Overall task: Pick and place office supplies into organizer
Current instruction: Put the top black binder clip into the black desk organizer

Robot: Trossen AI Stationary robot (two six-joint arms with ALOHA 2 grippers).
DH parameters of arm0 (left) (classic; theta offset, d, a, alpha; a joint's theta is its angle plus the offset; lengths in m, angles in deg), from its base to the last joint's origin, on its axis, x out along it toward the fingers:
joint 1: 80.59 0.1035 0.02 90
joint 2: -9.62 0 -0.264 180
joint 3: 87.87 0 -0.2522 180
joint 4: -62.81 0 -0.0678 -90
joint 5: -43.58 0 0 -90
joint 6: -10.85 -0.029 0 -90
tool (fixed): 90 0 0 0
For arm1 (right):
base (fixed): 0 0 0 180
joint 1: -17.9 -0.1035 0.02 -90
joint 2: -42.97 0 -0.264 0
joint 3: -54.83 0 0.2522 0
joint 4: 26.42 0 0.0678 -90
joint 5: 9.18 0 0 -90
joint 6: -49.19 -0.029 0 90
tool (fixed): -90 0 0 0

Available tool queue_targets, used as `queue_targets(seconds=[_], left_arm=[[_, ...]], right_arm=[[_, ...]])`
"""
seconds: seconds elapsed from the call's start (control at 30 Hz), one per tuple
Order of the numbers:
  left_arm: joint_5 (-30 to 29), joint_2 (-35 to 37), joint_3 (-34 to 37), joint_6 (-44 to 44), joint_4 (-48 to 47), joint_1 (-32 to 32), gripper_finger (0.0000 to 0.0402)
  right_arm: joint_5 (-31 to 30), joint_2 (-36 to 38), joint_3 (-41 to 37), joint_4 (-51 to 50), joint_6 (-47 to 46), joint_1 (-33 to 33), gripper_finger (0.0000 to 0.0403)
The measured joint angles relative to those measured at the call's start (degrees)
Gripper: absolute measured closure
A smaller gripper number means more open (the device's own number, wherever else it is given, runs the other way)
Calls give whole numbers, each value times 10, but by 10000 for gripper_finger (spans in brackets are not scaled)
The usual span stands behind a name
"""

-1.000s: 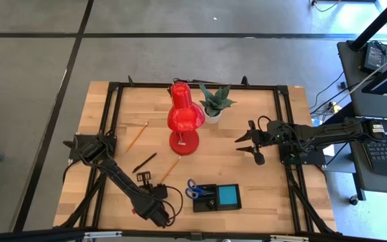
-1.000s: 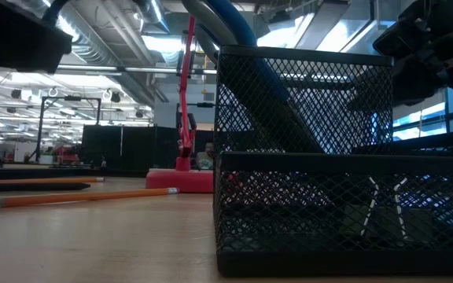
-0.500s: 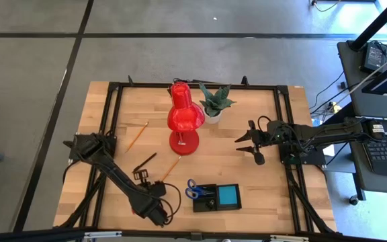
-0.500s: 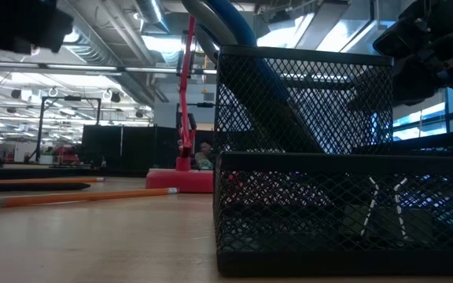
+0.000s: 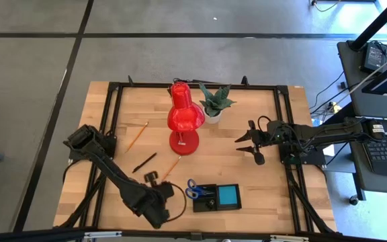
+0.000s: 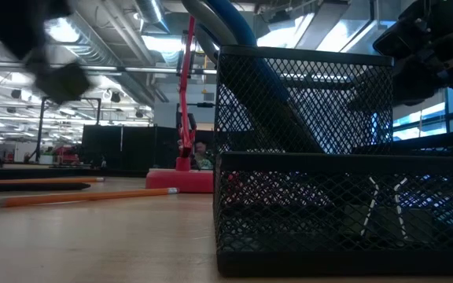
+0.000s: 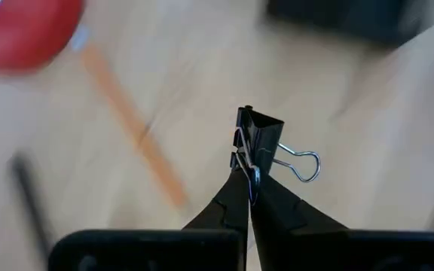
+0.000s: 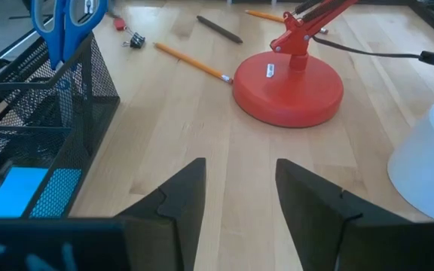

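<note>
Left wrist view: left claw (image 7: 246, 177) pinches black binder clip (image 7: 261, 143), wire handle out.

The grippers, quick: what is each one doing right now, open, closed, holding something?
Left gripper: shut on a black binder clip, lifted off the table.
Right gripper: open, holding nothing.

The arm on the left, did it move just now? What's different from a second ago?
Yes. The left gripper, shut on a small black binder clip, lifted and swung a little toward the black organizer. The right gripper stayed open beside the red lamp. The pencils, the pen, the scissors and the plant did not move.
</note>
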Motion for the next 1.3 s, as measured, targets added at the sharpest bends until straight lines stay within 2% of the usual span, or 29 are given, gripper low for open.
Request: queue_targets(seconds=[0.1,0.27,0.33,0.47,0.67,0.83,1.1,1.3], left_arm=[[-7,5,0,-28,81,0,399],[22,5,0,-17,197,-1,400],[16,5,0,-24,246,-1,400],[-15,-4,0,-90,320,0,400],[-34,-46,0,-181,355,11,400],[-81,-74,0,-212,356,24,400],[-44,-110,0,-220,363,44,399],[-37,-130,0,-199,372,53,399]], right_arm=[[0,0,0,-7,0,0,238],[0,0,0,-11,-1,0,238],[0,0,0,-12,-1,0,238],[0,0,0,-12,-1,0,238],[0,0,0,-12,0,0,238],[0,0,0,-13,0,0,238],[0,0,0,-24,2,0,238],[0,0,0,-28,1,0,238]])
